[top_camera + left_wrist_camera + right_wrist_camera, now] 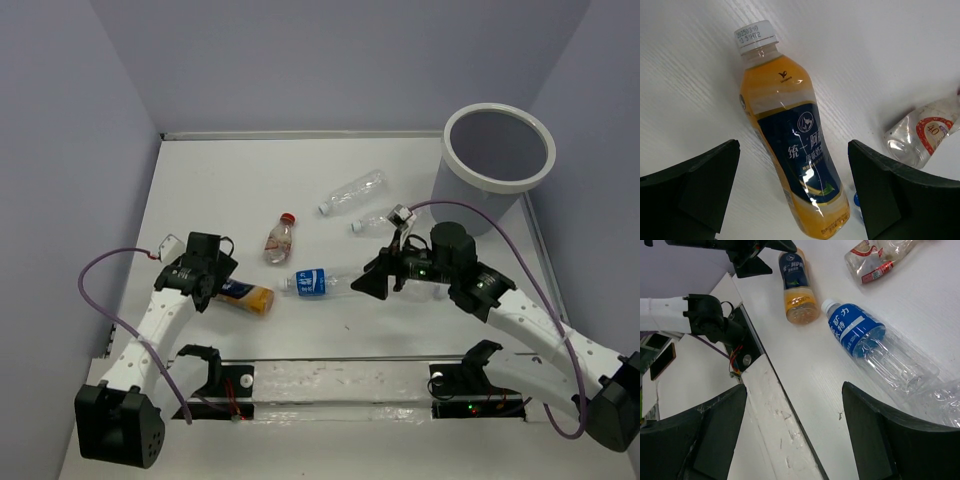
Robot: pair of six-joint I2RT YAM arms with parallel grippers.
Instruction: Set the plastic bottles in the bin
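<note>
Altogether six plastic bottles lie on their sides on the tabletop [230,180], and there is one bin [497,185] and two pincers. The bin stands upright at the far right corner.

Three of the bottles are plain. The longer clear bottle [355,190] lies right of the middle towards the far edge. The smaller clear bottle [372,224] lies just nearer than it and is partly hidden behind the right arm. The red-capped bottle [280,240] lies about mid-tabletop. The blue-labelled bottle [318,283] lies nearer the near edge, roughly central. The orange-filled bottle [248,296] lies left of it, close to the near edge, and the two are near each other but apart.

The left pincer [210,280] hangs over the orange-filled bottle [795,150]. In the left wrist view its jaws are spread wide, one on each side of the bottle's lower half. There is a gap of tabletop on both sides, so it grips nothing. The bottle's white cap points away from the pincer. The red-capped bottle [922,137] shows beyond the right-hand finger [880,190].

The right pincer [375,280] sits at the base end of the blue-labelled bottle. It is also wide open and holds nothing. In the right wrist view the blue-labelled bottle [875,345] lies just ahead of one finger [890,440], not between the two, with its white cap turned towards the orange-filled bottle [795,280].
</note>
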